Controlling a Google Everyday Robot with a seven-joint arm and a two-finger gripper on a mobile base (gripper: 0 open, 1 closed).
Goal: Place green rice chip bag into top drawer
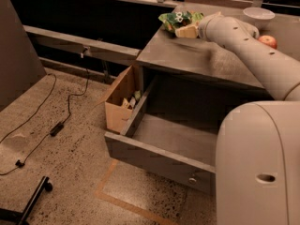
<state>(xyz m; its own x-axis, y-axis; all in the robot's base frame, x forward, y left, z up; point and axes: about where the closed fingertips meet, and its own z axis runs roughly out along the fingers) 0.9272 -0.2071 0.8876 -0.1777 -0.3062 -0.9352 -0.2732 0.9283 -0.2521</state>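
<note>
The green rice chip bag [177, 19] lies crinkled on the far left corner of the grey table top [187, 60]. My gripper [186, 31] reaches in from the right and sits right against the bag's near side, its pale fingers touching it. The top drawer [159, 146] is pulled out wide below the table top, its inside bare, with a small round knob [193, 180] on the front panel. My arm [253, 50] stretches across the table top.
A red-orange apple [267, 41] and a white bowl [258, 16] stand at the table's back right. A brown cardboard box [121, 100] sits on the floor left of the drawer. Black cables [56, 121] trail over the floor at left.
</note>
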